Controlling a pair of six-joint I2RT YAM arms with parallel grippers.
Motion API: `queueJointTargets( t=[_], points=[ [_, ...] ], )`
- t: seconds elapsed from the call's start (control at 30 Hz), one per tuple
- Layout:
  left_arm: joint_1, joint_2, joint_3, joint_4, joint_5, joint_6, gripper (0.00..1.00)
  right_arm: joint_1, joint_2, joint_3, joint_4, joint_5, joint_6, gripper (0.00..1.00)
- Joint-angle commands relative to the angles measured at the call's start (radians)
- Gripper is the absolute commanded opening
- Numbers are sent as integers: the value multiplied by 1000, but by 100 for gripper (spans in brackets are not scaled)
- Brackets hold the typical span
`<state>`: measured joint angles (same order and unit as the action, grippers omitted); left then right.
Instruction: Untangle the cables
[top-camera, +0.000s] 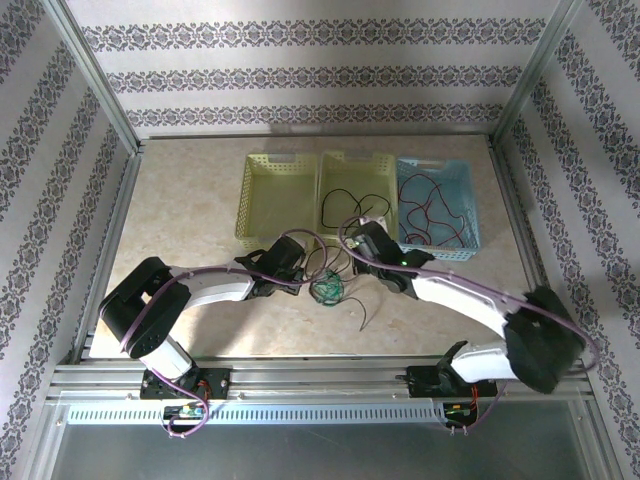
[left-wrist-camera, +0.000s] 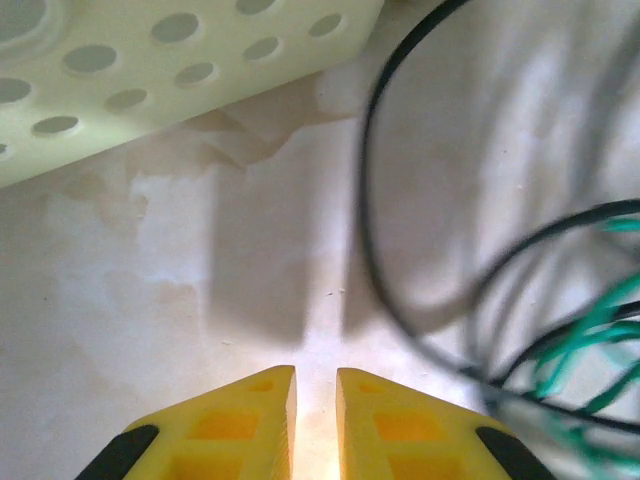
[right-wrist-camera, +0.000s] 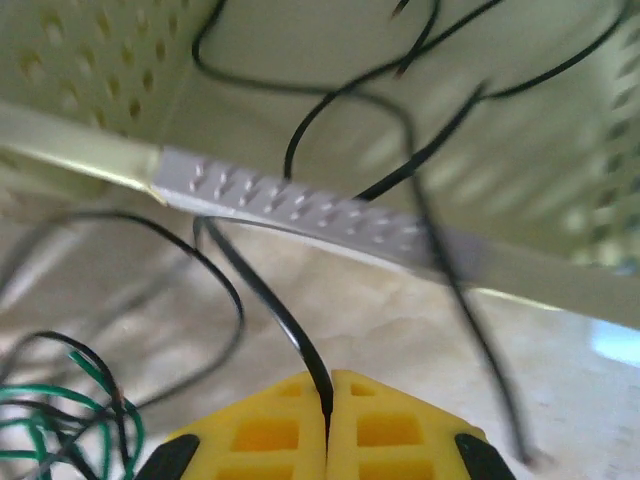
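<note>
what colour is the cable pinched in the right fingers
Black; the cable shows best in the right wrist view.

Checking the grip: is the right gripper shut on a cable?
Shut: the right gripper has its tips together, pinching the black cable.

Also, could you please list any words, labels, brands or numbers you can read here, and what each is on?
None can be read.
No label visible: left basket, middle basket, blue basket.
Plain yellow fingers, no marking: left gripper, and right gripper shut on the black cable.
Too small to read, if anything: left arm base, right arm base.
</note>
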<state>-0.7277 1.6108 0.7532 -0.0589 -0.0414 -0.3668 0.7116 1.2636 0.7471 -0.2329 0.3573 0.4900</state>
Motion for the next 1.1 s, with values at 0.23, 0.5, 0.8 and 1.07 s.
queueJointTargets(
  t=[0.23, 0.5, 0.8, 1.07],
  points=[
    [-20, 13, 0, 14, -8, 1, 17, -7, -226, 17, -20, 237, 21, 1],
    [-57, -120, -54, 222, 211, 131, 72, 4, -201, 39, -8, 73, 6, 2],
    [-90, -114, 6, 304, 201, 179, 99, 76, -167, 84, 52, -228, -118, 3],
    [-90, -133, -32, 309, 92, 176, 97, 66, -241, 130, 72, -237, -123, 3]
  ],
)
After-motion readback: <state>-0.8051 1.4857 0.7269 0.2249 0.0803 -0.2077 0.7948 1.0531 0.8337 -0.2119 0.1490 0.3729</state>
